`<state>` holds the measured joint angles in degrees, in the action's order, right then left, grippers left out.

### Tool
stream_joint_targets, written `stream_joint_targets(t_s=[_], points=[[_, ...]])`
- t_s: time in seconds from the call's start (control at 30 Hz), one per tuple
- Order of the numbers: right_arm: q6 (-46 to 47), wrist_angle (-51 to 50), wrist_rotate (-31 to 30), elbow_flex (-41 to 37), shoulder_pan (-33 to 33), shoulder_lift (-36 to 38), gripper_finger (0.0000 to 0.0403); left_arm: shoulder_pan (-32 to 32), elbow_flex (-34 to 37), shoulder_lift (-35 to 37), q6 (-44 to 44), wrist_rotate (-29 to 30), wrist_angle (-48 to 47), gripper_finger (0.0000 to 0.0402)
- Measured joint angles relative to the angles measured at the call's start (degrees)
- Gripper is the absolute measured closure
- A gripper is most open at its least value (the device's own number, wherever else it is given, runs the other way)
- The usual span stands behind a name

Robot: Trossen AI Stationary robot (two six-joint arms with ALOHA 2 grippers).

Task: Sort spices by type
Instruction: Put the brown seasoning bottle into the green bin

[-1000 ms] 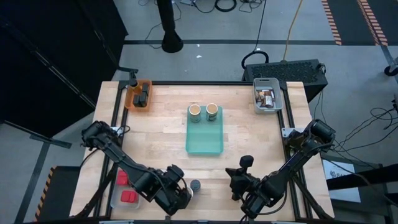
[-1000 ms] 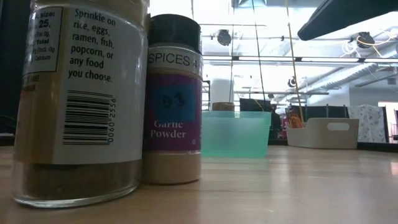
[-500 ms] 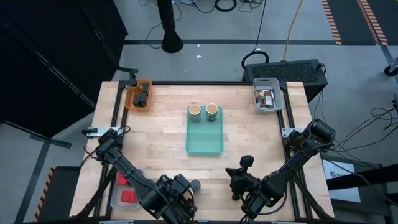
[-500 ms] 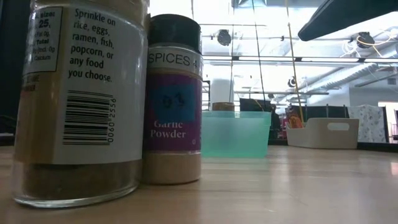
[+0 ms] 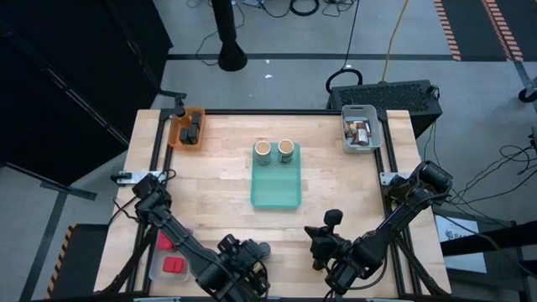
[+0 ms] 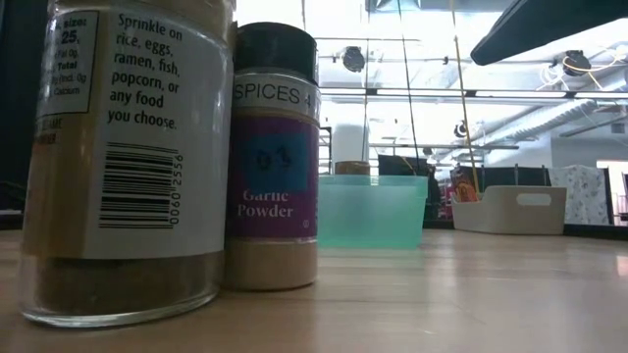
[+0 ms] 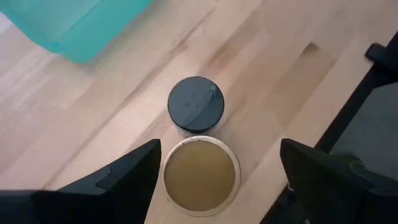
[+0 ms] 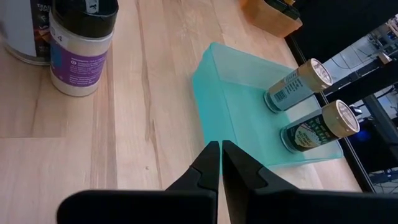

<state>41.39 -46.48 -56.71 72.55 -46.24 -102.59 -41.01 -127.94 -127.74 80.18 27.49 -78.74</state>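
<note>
Two spice jars stand side by side at the table's near edge: a tan jar with a gold-tan top (image 7: 200,174) and a smaller garlic powder jar with a black cap (image 7: 196,104), also seen as a dark cap (image 5: 264,249) from above. My left gripper (image 7: 219,158) is open above them, one finger on each side of the tan jar, one close beside it. My right gripper (image 8: 219,155) is shut and waits over bare wood near the near edge (image 5: 323,243). Two more tan jars (image 5: 263,149) stand at the far end of the teal tray (image 5: 276,191).
An orange bin (image 5: 186,127) with dark jars sits at the far left corner, and a grey bin (image 5: 359,127) with packets at the far right. Red boxes (image 5: 174,265) lie in a clear tray beside the table's left near corner. Bare wood lies around the teal tray.
My left arm has swung its upper links toward the near edge, and its gripper has shifted slightly right, closer to the two jars at the near edge. The jars and the right arm have kept still.
</note>
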Motion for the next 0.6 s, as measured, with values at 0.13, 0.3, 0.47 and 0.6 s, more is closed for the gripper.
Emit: stream_joint_targets(t_s=[0.13,0.3,0.47,0.6], points=[[0.0,0.1,0.0,0.0,0.0,0.0,0.0403,-0.1,0.0,0.0,0.4,-0.1,0.2,0.0073],[0.0,0.1,0.0,0.0,0.0,0.0,0.0403,0.0,0.0,0.0,0.9,-3.3,3.8,0.0073],[0.0,0.3,0.0,0.0,0.0,0.0,0.0403,0.4,0.0,0.0,3.5,-11.3,4.6,0.0073],[0.0,0.3,0.0,0.0,0.0,0.0,0.0403,1.1,0.0,0.0,4.7,-13.8,4.3,0.0073]])
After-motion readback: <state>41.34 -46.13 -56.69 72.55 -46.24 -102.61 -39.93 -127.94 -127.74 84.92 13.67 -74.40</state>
